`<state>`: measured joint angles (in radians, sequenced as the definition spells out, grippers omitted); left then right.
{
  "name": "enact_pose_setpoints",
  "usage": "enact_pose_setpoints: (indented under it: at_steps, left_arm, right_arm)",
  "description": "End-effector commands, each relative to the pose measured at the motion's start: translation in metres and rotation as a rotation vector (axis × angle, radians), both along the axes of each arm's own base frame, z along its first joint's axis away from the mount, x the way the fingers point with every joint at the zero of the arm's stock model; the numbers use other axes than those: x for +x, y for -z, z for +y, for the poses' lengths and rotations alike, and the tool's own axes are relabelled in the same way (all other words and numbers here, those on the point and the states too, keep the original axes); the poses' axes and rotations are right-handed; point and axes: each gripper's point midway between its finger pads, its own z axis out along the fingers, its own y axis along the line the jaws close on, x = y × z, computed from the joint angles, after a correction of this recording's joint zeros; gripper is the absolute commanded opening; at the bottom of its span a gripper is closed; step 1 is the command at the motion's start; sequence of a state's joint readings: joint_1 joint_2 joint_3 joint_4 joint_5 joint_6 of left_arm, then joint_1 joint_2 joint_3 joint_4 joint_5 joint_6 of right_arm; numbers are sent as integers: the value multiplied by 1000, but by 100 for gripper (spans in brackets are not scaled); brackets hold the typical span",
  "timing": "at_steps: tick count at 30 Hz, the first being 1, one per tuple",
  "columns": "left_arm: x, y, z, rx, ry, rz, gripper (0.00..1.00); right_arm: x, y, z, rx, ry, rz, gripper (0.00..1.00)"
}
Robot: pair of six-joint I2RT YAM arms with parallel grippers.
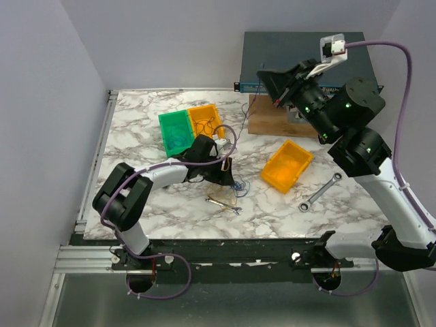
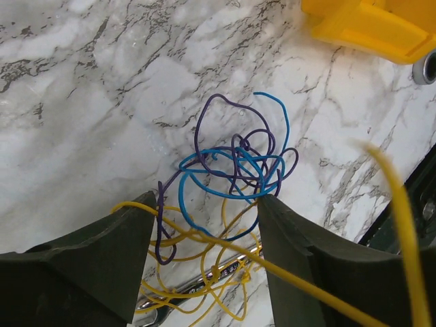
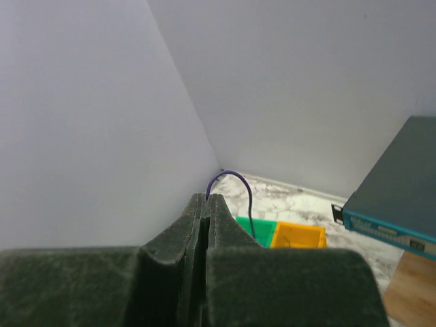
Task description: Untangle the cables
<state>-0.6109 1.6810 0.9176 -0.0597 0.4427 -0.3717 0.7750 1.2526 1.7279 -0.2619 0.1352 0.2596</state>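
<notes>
**Left gripper** (image 2: 208, 204) is shown released, its fingers (image 2: 102, 259) spread wide on either side of the near edge of the cables (image 2: 235, 163). A yellow strand (image 2: 204, 240) is seen crossing the gap between them, but nothing is pinched. **Right gripper** (image 3: 207, 197) is shown clenched on the end of a purple strand (image 3: 235, 176) and is held high above the back of the table (image 1: 136, 116). In the top view a thin line is seen running from it down toward the knot.

The step in hand is judged to be the drawing of that purple strand out of the knot. This is best done with the knot pinned, or one other strand gripped, by the left gripper, so that the whole bundle is not lifted. The pull from the right is best made slowly along the strand's free run, and eased wherever a loop is seen to tighten.

The cables are found near the middle of the table, at the left gripper, partly over a small wrench (image 1: 221, 203). Thin blue and purple loops are wound closely through each other on the far side, and looser yellow coils are spread on the near side. All are judged light, springy and easily dragged
</notes>
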Motion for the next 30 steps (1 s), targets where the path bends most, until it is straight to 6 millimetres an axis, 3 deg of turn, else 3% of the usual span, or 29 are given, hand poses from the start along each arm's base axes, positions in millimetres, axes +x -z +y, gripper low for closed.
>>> enact_pose_setpoints:
  at_steps: [1,6,11,16,18,22,26,30]
  left_arm:
    - [6,-9,11,19,-57,-34,60]
    - [11,-38,28,-49,-144,-170,57]
    - [20,-47,61,-68,-281,-211,53]
    - [30,-48,103,-161,-448,-183,21]
    - [31,-51,110,-212,-472,-181,14]
    - [29,-59,111,-242,-464,-216,12]
    - [28,-64,113,-250,-467,-243,12]
    - [32,-61,135,-183,-576,-273,11]
  right_arm:
    - [1,-41,-16,53,66,-83,1]
    - [8,-39,-14,63,85,-85,1]
    - [12,-46,-18,92,116,-106,1]
    - [16,-53,-33,127,193,-129,1]
    - [13,-58,-45,160,229,-151,1]
    - [3,-71,-71,226,300,-199,1]
    - [-2,-77,-76,212,304,-215,1]
    - [-4,-86,-78,201,307,-230,1]
